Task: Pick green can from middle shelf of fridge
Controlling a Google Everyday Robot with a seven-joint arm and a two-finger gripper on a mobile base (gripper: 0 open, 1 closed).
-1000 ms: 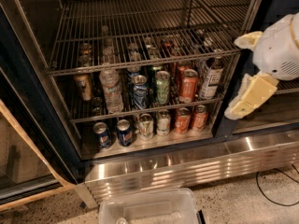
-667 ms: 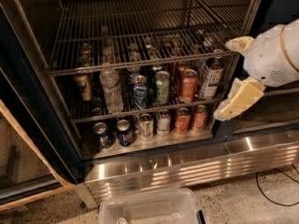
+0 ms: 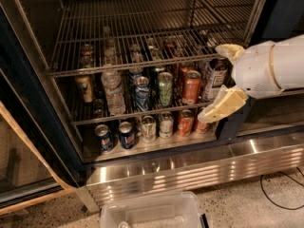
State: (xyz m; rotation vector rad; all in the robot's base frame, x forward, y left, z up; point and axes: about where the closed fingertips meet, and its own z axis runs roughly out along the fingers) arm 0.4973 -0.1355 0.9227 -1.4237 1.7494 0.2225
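Observation:
The fridge [image 3: 29,109] stands open. The green can [image 3: 165,88] stands upright at the front of the middle shelf [image 3: 118,115], between a blue-and-silver can [image 3: 141,93] and an orange can [image 3: 191,86]. My gripper [image 3: 220,79] comes in from the right on a white arm, in front of the shelf's right end by a dark bottle [image 3: 216,76]. It is open and empty, one cream finger [image 3: 228,50] above and one below. It is to the right of the green can, with the orange can between them.
A clear water bottle [image 3: 114,92] and a tan can [image 3: 85,87] stand left on the middle shelf. The upper wire rack [image 3: 142,37] is above. Several cans line the fridge floor [image 3: 147,145]. Below are the ribbed steel base panel [image 3: 190,167], a clear plastic bin [image 3: 152,212] and a floor cable [image 3: 280,190].
My gripper and arm have moved left and slightly down, closer to the right end of the middle shelf. The cans have not moved.

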